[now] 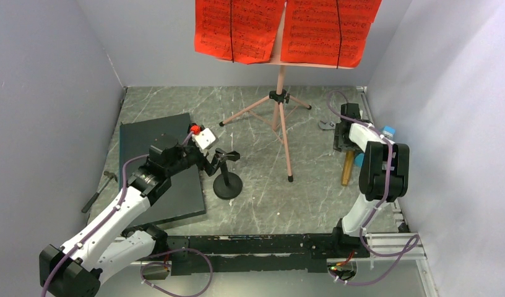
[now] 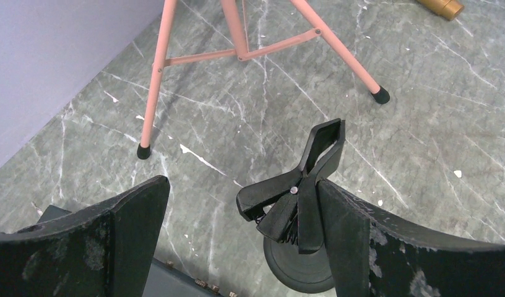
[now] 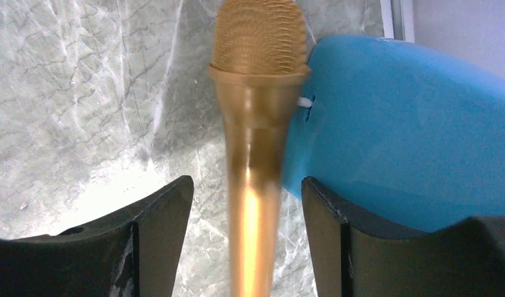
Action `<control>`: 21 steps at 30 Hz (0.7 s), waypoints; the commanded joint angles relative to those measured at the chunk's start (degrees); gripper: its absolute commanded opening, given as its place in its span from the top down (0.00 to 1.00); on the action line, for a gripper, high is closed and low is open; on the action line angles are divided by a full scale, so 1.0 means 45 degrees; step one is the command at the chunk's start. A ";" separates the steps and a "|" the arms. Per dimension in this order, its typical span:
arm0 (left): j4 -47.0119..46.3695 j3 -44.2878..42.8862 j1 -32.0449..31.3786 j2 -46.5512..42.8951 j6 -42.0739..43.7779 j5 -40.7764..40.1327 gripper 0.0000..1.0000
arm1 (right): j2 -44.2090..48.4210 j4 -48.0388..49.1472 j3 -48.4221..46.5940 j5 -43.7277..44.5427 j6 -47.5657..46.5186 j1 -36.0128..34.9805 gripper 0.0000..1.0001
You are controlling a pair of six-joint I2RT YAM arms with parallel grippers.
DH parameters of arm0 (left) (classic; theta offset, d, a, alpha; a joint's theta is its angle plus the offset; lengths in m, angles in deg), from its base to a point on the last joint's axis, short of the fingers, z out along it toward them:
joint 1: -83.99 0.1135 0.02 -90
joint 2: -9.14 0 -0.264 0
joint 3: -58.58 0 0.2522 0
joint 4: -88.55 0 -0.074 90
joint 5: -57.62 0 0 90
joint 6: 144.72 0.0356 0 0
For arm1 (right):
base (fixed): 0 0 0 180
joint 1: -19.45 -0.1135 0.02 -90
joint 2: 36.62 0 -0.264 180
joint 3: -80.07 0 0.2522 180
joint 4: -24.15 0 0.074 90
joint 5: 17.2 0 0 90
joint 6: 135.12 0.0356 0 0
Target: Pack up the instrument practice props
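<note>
The pink music stand (image 1: 280, 105) stands at twelve o'clock on the table (image 1: 256, 210), its red sheet-music pages (image 1: 287, 28) cut off at the top. At nine o'clock my left claw (image 2: 241, 204) gapes wide around the black microphone stand (image 2: 299, 204). Closing on its clip looks like my next move. At three o'clock my right claw (image 3: 247, 182) straddles the gold microphone (image 3: 257, 93) beside the blue metronome (image 3: 398, 136), jaws apart and clear of it. A dark case lies at the left, under my left arm.
</note>
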 commanded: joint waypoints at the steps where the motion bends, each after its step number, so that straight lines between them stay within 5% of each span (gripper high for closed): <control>1: -0.0626 -0.0311 -0.0012 -0.0200 -0.0150 0.0040 0.06 | 0.0839 -0.0237 -0.0613 -0.0183 0.0108 0.0027 0.30; 10: -0.0677 -0.0358 -0.0025 -0.0085 -0.0388 0.0232 0.06 | 0.4184 -0.0247 -0.0096 -0.0838 0.0069 -0.1115 0.21; 21: -0.0406 -0.0544 -0.0051 -0.0150 -0.0465 0.0012 0.06 | 0.9840 0.1145 0.1889 -0.2516 -0.0420 -0.4308 0.14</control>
